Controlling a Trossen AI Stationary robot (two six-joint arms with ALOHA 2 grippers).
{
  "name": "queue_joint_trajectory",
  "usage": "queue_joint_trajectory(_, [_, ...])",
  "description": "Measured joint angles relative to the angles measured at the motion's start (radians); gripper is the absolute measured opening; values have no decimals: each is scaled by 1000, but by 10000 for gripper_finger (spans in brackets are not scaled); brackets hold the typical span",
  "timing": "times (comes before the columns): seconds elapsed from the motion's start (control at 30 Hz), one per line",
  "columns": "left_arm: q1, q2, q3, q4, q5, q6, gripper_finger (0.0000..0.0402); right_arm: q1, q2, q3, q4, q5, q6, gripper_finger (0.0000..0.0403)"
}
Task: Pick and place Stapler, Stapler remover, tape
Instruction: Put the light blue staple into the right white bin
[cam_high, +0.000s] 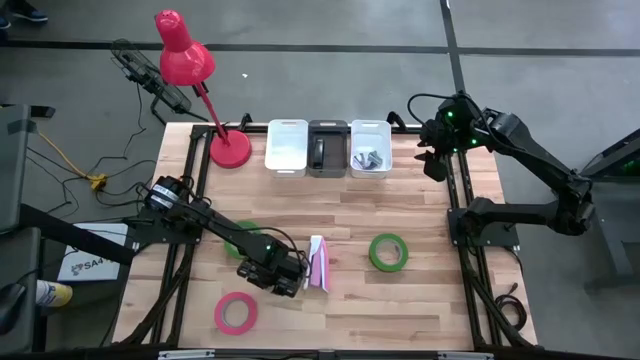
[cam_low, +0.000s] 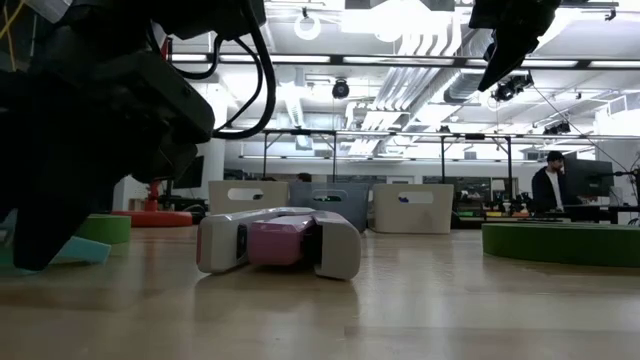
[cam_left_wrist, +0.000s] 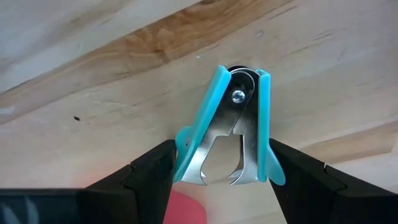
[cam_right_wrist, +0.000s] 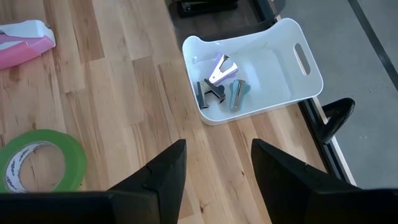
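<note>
A teal and metal staple remover (cam_left_wrist: 227, 127) lies on the wood table between the fingers of my left gripper (cam_left_wrist: 224, 177), which is low over the table's near middle (cam_high: 275, 270) and shut on it. Just to its right, a pink and white stapler (cam_high: 318, 263) lies on its side. One green tape roll (cam_high: 388, 251) lies flat right of the stapler. A second green roll (cam_high: 240, 235) is partly hidden under my left arm. A pink roll (cam_high: 236, 312) lies near the near edge. My right gripper (cam_right_wrist: 217, 168) is open, raised over the far right corner (cam_high: 435, 150). My left gripper pinches the staple remover by its two teal side wings (cam_left_wrist: 182, 146), one finger (cam_left_wrist: 149, 171) on each side, at the jaw end. The fingers come from above, slanting down. In the low view the teal body (cam_low: 88, 250) sits at table level under the gripper.
Three bins stand in a row at the far edge: a white one (cam_high: 287, 147), a dark grey one (cam_high: 328, 147) with a black stapler inside, and a white one (cam_right_wrist: 292, 37) holding several staple removers (cam_right_wrist: 221, 84). A red desk lamp (cam_high: 228, 150) stands at the far left.
</note>
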Motion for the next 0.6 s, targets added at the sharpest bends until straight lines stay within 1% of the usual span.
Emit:
queue_joint_trajectory(0.13, [0,0,0,-2,-5,-18,238,0,0,0,0,0,4,172])
queue_joint_trajectory(0.23, [0,1,0,-6,-4,-21,227,0,0,0,0,0,3,172])
queue_joint_trajectory(0.33, [0,1,-1,-13,-3,-21,204,0,0,0,0,0,3,172])
queue_joint_trajectory(0.6, [0,1,-2,-29,1,-20,128,0,0,0,1,0,3,172])
